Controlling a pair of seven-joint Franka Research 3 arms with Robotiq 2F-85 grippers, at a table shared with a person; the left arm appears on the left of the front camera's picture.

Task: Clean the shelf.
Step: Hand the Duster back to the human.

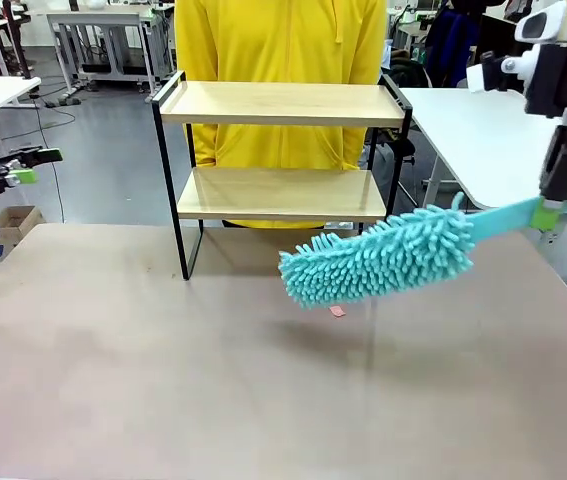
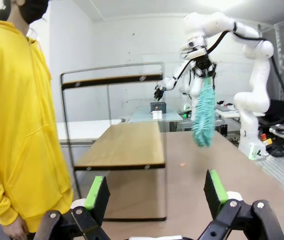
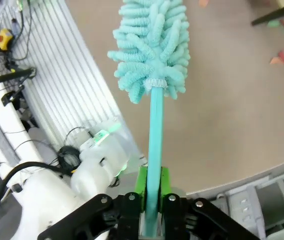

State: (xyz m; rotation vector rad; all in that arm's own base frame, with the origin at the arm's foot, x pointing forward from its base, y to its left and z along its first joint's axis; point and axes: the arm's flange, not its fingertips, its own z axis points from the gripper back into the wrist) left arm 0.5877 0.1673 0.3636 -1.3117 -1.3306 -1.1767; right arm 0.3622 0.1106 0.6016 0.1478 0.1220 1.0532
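The shelf (image 1: 281,105) stands at the far middle of the brown table, two light wooden boards in a thin black frame. In the left wrist view the shelf (image 2: 121,145) is seen side-on. A teal fluffy duster (image 1: 378,258) hangs above the table, just in front of and below the shelf's lower board at its right end. My right gripper (image 1: 553,205) is shut on the duster's teal handle; the right wrist view shows that gripper (image 3: 152,187) clamped on the handle below the duster head (image 3: 152,47). My left gripper (image 1: 38,165) is moving, open, at the far left, with its green pads (image 2: 97,192) spread wide.
A person in a yellow hoodie (image 1: 281,40) stands right behind the shelf. A small pink scrap (image 1: 337,311) lies on the table under the duster, and several coloured scraps (image 3: 282,57) lie near the shelf's foot. White tables (image 1: 483,130) flank the workspace.
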